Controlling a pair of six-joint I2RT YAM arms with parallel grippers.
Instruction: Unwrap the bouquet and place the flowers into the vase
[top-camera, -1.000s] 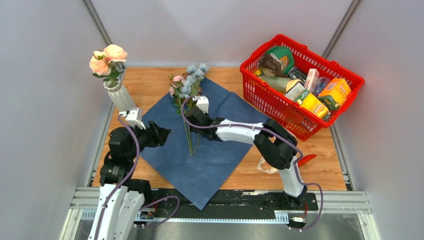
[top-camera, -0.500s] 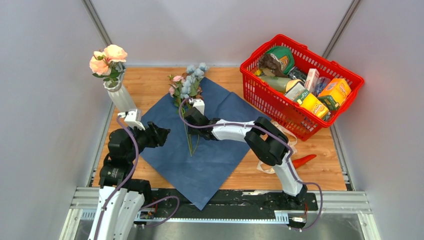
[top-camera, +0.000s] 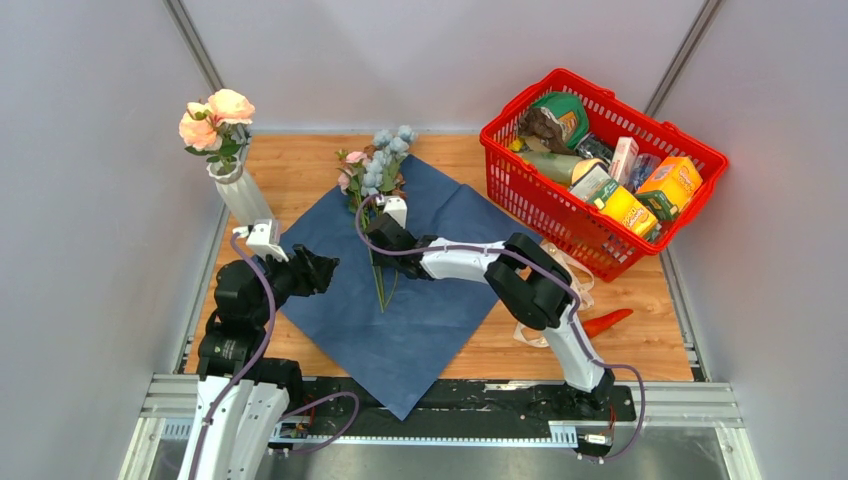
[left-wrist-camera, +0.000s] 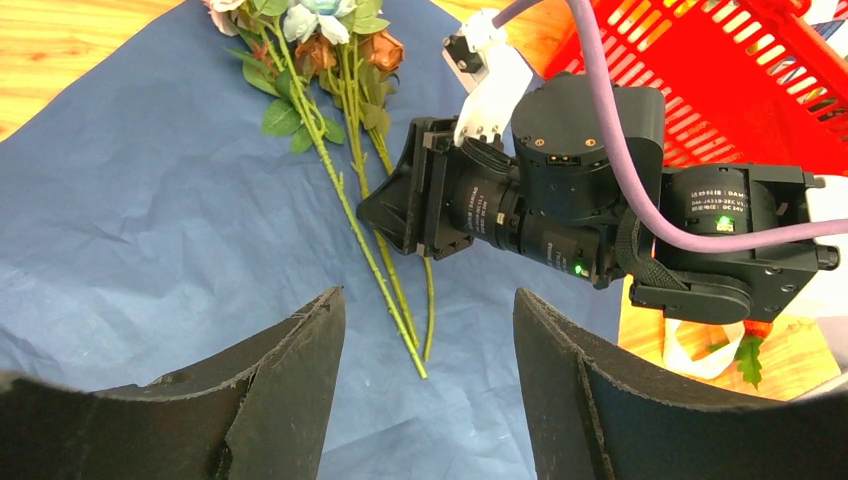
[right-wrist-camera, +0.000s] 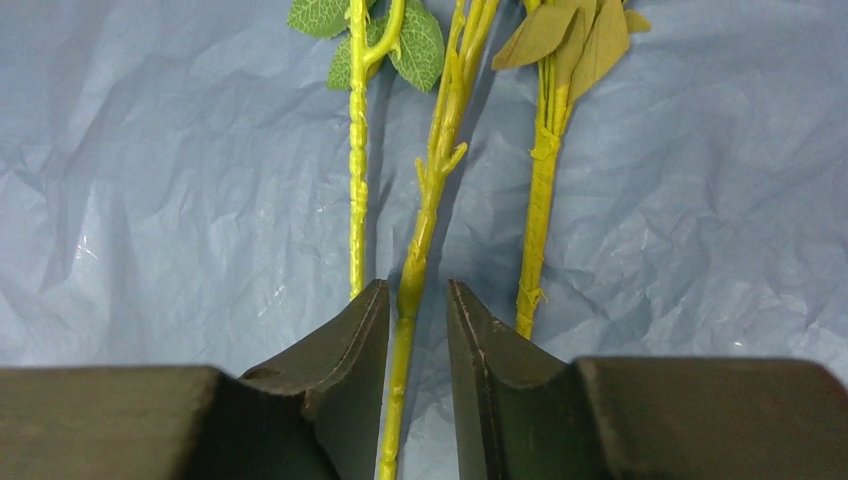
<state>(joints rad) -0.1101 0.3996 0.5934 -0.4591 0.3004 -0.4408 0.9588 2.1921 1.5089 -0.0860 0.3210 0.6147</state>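
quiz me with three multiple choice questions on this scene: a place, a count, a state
1. The vase stands: A at the table's far left edge B in a basket C at the near right corner
2. Green stems in the right wrist view: A one B three C five
3. On the left gripper the jaws are: A shut on a stem B shut on the vase C wide apart, empty
Answers: 1 A, it stands far back on the left; 2 B, three lie side by side; 3 C, nothing sits between them.
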